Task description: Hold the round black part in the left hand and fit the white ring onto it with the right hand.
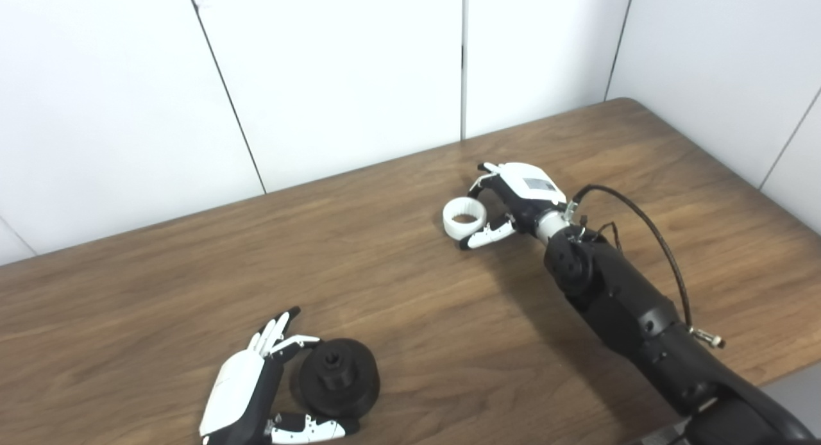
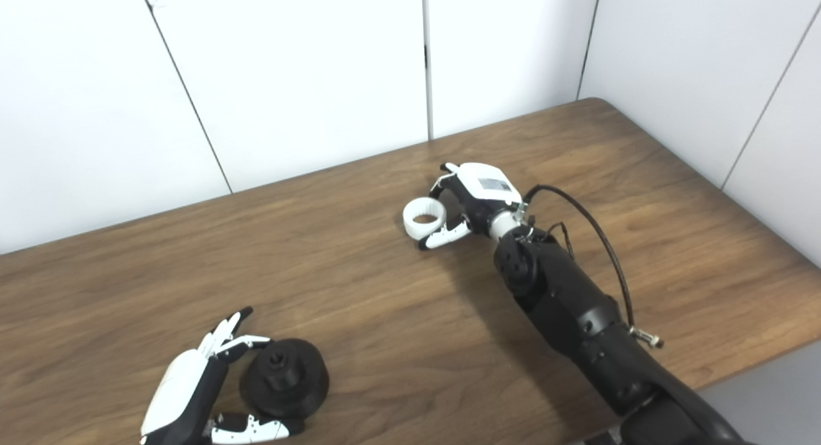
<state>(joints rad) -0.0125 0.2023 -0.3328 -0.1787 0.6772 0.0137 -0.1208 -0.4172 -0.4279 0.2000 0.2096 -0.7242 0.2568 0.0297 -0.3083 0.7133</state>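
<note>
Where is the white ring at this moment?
The white ring lies on the table, right of centre toward the wall, between the open fingers of the right hand, far from the round black part.

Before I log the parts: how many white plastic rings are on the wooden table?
1. The white plastic ring lies far from the round black part, toward the table's back edge, between the open fingers of the right hand. None looks hidden.

- The round part (image 1: 338,376) sits on the table (image 1: 397,291) at the near left, just right of the left hand (image 1: 253,384).
- The ring (image 1: 464,217) lies farther back, right of centre, just left of the right hand (image 1: 513,198).
- Part and ring are well apart.
</note>
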